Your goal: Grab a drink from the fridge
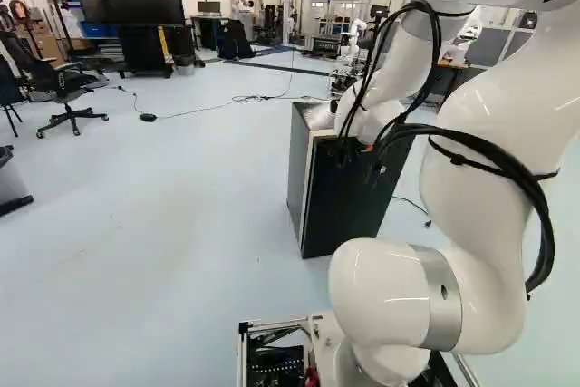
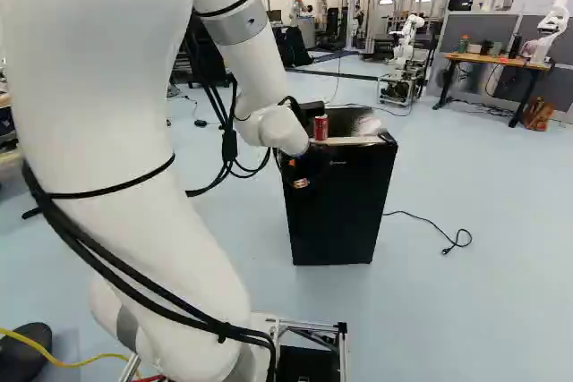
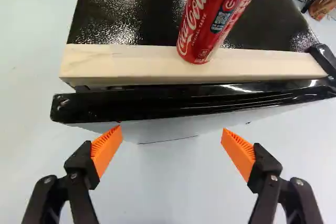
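Where your red can (image 3: 210, 19) stands: upright on the pale strip (image 3: 131, 64) along the front of the fridge's (image 2: 340, 207) top.
Gripper (image 2: 297, 174): its two fingers are spread wide, orange pads (image 3: 107, 148) facing each other across the gap.
Can to jaws: ahead of your fingertips and apart from both – its base sits a little off the gap's centreline.
Black front edge (image 3: 184, 100): between your fingertips and the pale strip – the can is just beyond it.
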`<state>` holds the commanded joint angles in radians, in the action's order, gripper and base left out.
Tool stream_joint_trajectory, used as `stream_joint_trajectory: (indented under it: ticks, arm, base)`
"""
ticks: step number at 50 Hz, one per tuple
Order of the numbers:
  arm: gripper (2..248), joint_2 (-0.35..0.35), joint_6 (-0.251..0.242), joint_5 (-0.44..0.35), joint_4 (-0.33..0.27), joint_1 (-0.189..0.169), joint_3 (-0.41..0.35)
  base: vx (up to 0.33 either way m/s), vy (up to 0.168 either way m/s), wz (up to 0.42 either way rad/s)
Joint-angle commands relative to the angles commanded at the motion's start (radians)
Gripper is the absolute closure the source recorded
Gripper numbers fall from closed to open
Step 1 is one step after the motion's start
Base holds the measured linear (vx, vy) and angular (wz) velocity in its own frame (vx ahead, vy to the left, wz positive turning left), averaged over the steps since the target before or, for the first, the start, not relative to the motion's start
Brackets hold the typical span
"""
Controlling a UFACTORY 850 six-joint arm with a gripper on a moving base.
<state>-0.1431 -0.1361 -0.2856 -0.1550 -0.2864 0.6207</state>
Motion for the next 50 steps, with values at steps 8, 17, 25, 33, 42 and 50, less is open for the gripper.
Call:
stream_joint_trajectory:
  ticks: [8, 17, 25, 33, 42, 50]
  arm:
    - [3, -0.006, 0.0, -0.013, 0.0, 0.001, 0.007]
    - [3, -0.014, 0.0, -0.026, 0.0, 0.003, 0.016]
    - [3, -0.017, 0.0, -0.038, 0.0, 0.004, 0.019]
    - [3, -0.014, 0.0, -0.05, 0.0, 0.003, 0.016]
    - [3, 0.004, 0.0, -0.062, 0.0, 0.0, -0.004]
    - [3, 0.028, 0.0, -0.074, 0.0, -0.004, -0.031]
  base:
    - [0.0, 0.0, 0.0]
    - [0.0, 0.0, 0.0]
    - [0.0, 0.0, 0.0]
    - [0.0, 0.0, 0.0]
    - [0.0, 0.0, 0.0]
    - [0.0, 0.0, 0.0]
